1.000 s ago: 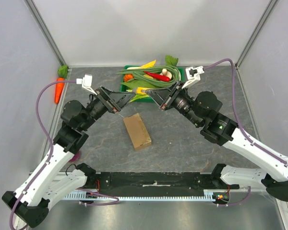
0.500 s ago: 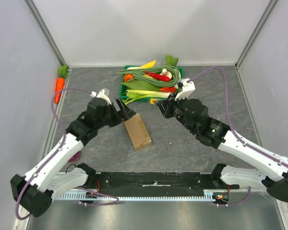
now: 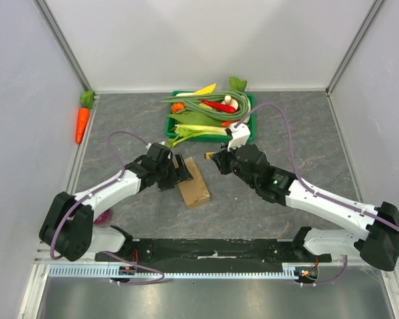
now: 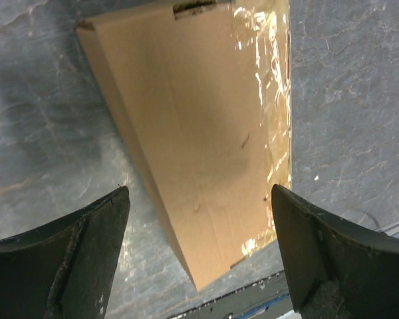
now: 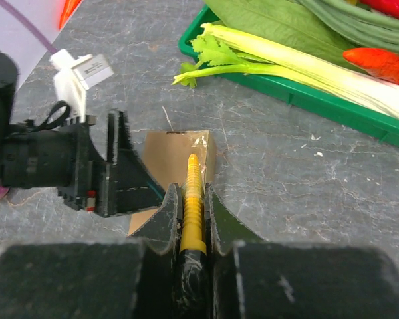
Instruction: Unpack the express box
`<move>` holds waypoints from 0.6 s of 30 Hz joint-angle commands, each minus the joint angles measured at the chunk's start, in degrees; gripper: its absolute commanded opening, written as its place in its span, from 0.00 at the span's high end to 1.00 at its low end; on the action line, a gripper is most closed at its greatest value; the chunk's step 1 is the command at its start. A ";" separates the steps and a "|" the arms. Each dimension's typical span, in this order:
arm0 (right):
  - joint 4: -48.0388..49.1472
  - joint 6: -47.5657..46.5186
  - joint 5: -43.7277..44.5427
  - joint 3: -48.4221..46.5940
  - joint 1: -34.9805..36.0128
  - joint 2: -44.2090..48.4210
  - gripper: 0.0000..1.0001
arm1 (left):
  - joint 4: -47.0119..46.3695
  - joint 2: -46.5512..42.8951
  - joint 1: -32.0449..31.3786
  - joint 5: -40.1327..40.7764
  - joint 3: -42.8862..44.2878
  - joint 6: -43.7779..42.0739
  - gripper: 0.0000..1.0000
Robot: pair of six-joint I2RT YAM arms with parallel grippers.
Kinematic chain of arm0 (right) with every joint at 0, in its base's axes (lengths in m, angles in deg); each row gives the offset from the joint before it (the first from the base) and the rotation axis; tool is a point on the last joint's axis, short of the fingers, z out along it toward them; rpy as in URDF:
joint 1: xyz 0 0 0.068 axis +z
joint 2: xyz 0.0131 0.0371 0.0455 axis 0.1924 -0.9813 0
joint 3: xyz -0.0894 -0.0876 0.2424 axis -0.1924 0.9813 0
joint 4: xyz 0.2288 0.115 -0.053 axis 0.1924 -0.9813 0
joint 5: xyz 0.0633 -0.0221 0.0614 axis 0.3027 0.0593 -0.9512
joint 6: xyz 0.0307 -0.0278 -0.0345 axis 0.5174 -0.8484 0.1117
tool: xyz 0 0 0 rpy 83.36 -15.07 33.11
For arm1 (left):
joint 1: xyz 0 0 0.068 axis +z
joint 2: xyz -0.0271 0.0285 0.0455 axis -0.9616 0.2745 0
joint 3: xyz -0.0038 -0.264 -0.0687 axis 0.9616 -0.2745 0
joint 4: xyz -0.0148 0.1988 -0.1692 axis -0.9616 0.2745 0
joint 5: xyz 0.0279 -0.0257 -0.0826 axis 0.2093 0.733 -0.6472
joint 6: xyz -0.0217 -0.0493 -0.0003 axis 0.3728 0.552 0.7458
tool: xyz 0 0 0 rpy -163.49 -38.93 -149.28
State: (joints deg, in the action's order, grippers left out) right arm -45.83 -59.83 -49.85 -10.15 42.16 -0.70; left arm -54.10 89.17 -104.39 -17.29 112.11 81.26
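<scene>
box sealed, jaws set for the cut
on the desk, just in front of the tray, the box lies flat with its tape intact; left jaws spread wide either side of it, likely to steady it, while right jaws pinch a yellow tool aimed at its far end.
</scene>
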 commanded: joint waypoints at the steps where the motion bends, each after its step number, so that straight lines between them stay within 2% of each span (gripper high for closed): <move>1: 7.24 -1.79 -2.13 1.25 0.18 -1.55 1.00 | -11.21 5.26 1.49 -4.92 -0.54 -3.36 0.07; 8: 7.78 -2.15 -0.64 -0.41 0.18 -4.89 1.00 | -13.51 10.55 3.87 -7.75 1.39 -6.08 0.08; 14: 6.56 -1.18 3.22 -3.39 0.36 -9.11 1.00 | 3.35 14.85 4.22 -2.04 10.79 -14.60 0.14; 18: 8.31 -2.93 7.97 -3.66 1.67 -11.13 1.00 | 3.72 15.83 4.22 -2.04 10.27 -17.77 0.24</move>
State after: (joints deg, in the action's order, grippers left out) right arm -41.04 -61.08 -47.88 -10.65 42.69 -10.67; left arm -55.21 103.97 -100.44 -21.46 121.46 70.66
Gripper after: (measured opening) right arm 0.133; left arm 0.795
